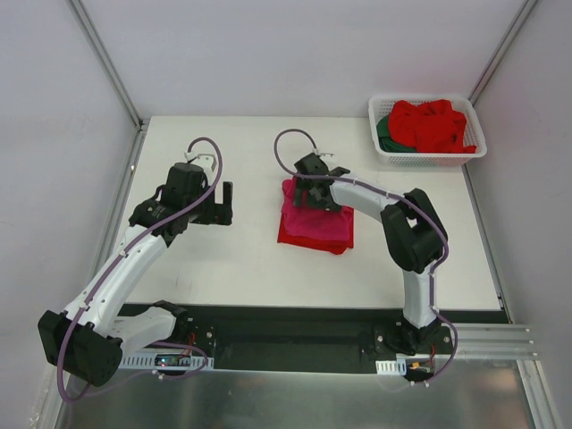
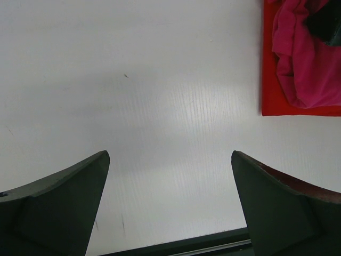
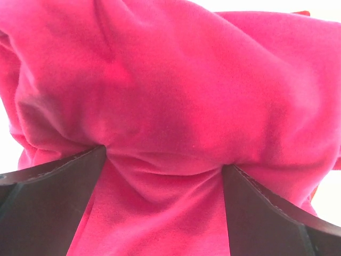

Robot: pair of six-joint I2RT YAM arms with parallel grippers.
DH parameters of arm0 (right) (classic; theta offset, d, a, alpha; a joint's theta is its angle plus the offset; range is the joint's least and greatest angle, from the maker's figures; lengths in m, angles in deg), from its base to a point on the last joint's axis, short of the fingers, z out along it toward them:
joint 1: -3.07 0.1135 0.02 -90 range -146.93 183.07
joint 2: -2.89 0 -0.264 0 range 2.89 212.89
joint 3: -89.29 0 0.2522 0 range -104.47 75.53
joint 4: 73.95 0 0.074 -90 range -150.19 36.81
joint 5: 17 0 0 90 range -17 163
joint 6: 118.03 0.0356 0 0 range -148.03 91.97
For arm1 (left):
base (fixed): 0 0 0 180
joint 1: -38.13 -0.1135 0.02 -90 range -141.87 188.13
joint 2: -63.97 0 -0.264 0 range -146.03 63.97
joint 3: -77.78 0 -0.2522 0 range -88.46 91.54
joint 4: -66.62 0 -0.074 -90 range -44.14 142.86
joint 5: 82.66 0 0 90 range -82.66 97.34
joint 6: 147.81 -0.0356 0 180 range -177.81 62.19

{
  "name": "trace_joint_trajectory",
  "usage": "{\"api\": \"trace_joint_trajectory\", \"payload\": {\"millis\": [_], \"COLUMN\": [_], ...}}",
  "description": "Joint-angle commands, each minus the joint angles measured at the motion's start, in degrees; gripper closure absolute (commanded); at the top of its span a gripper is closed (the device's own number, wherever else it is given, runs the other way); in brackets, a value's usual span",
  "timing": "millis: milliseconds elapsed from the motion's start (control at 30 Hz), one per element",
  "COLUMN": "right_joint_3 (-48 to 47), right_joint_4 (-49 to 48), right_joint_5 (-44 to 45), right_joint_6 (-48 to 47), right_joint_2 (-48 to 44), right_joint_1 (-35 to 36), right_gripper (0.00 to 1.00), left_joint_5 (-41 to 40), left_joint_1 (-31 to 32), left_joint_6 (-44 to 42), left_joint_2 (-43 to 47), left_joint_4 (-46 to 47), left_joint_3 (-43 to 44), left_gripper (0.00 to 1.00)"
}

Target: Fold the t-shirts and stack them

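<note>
A magenta-pink t-shirt point(image 1: 323, 222) lies bunched on top of a flat folded bright red t-shirt point(image 1: 293, 237) in the middle of the table. Both show at the right edge of the left wrist view, magenta point(image 2: 309, 69) on red point(image 2: 298, 109). My right gripper point(image 1: 308, 193) is down on the far end of the magenta shirt. Its jaws stand wide apart, pressed into the cloth point(image 3: 170, 96), with a fold rising between the fingertips point(image 3: 165, 160). My left gripper point(image 1: 226, 204) is open and empty, over bare table left of the stack point(image 2: 170, 160).
A white slotted basket point(image 1: 429, 159) stands at the back right corner, holding crumpled red shirts point(image 1: 433, 123) and a dark green one point(image 1: 386, 132). White walls close in the table. The dark front rail point(image 2: 176, 248) runs along the near edge.
</note>
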Motion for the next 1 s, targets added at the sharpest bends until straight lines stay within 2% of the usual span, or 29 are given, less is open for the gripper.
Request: {"api": "trace_joint_trajectory", "payload": {"millis": [0, 333, 567, 833, 967], "right_joint_3": [2.6, 9.7, 11.6, 22.3, 24.2], "right_joint_4": [4.7, 8.8, 15.8, 12.5, 10.6], "right_joint_5": [-3.2, -5.6, -3.9, -10.4, -13.8], "right_joint_6": [-3.0, -11.4, -15.6, -17.7, -18.5], "right_joint_2": [-0.9, -9.6, -15.6, -23.8, -26.1], "right_joint_1": [-1.8, -5.4, -9.3, -18.5, -19.1], "right_gripper": [0.04, 0.04, 0.04, 0.04, 0.04], "left_joint_5": [0.3, 1.0, 1.7, 2.5, 3.0], "left_joint_1": [0.2, 0.2, 0.2, 0.2, 0.2], "left_joint_6": [-0.9, -0.6, -0.2, -0.6, -0.7], "left_joint_2": [1.1, 0.7, 0.7, 0.5, -0.2], "left_joint_4": [0.5, 0.6, 0.9, 1.0, 1.3], "left_joint_3": [-0.1, 0.0, -0.1, 0.4, 0.5], "left_gripper": [0.01, 0.01, 0.01, 0.01, 0.01]}}
